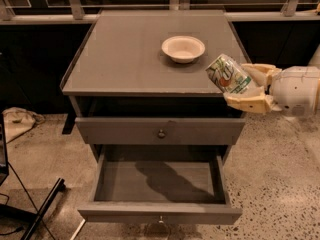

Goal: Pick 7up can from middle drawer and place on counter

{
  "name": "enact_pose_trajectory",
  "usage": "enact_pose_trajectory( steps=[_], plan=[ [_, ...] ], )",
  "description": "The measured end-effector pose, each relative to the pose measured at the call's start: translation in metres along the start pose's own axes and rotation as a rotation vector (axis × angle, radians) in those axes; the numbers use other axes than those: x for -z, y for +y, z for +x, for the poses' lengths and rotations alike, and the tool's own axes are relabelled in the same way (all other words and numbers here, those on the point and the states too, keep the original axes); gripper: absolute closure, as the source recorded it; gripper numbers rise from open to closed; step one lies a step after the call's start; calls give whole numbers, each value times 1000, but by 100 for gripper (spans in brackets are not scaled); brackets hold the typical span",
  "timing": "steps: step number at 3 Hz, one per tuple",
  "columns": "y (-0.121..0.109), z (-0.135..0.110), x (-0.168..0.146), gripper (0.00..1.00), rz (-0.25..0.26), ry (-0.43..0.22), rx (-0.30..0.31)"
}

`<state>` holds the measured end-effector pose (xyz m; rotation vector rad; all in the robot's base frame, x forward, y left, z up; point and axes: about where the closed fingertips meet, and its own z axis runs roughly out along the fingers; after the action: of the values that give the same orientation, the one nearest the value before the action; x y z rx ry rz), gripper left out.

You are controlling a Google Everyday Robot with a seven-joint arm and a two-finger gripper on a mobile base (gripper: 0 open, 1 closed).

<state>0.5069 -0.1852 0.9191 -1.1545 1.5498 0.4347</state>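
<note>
My gripper comes in from the right and is shut on the 7up can, a silvery-green can with white and red markings. The can is tilted, top toward the upper left, and hangs at the front right corner of the counter, a little above its top. The middle drawer is pulled out below, its grey interior bare with only the arm's shadow in it.
A white bowl sits on the counter, back right of centre, just left of the can. A closed drawer front with a round knob is above the open drawer. A black stand leg and a cloth lie on the floor at left.
</note>
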Motion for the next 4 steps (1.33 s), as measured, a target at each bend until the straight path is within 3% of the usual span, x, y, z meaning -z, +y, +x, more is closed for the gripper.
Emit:
enact_pose_trajectory(
  steps=[2,3,4],
  plan=[
    [-10,3,-2,100,18,-12,-6],
    [-43,12,-12,100,12,8,-8],
    [-95,17,-44,100,2,30,-8]
  ],
)
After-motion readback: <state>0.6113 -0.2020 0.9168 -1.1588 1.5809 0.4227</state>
